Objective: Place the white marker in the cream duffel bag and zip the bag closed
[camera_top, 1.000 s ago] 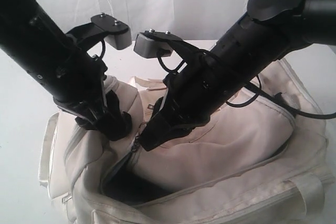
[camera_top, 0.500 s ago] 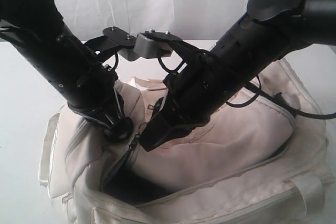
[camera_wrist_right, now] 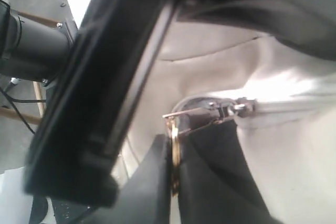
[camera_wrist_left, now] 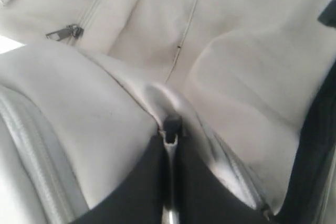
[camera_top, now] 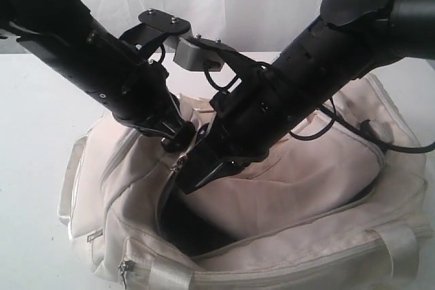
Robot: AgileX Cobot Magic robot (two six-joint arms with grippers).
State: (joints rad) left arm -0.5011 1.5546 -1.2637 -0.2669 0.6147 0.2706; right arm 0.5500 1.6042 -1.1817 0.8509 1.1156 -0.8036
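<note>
On cream duffel bag: right tool clamps zipper pull; left tool, half-hidden, seemingly pinches fabric.

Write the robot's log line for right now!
left gripper: pinching cream duffel bag | right gripper: shut on zipper pull | state: unzipped

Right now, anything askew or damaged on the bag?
Nothing spilled or torn. The soft cream fabric duffel bag sits slumped, gaping open over black lining. The left pincer bunches cloth into a ridge beside the metal zipper pull that the right pincer grips.
</note>
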